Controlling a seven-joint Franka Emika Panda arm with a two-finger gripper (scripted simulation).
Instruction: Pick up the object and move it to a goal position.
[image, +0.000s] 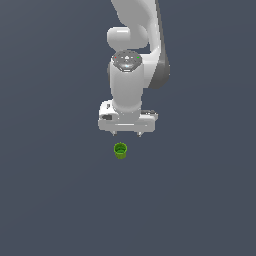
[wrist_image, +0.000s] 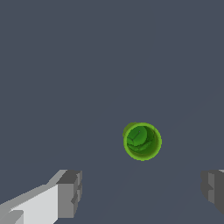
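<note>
End effector (image: 127, 134) released, fingers spread wide and holding nothing, hovering over the desk (image: 45, 200) with the green cup (image: 120, 150) upright on it, rim up, apart from and just off the finger line, so I'd shift over before descending.

the white arm (image: 137, 30) comes down from above, wrist vertical, with the tool (image: 127, 134) pointing straight down. its two short grey fingers (wrist_image: 70, 192) stand wide apart, nothing held between them.
</note>
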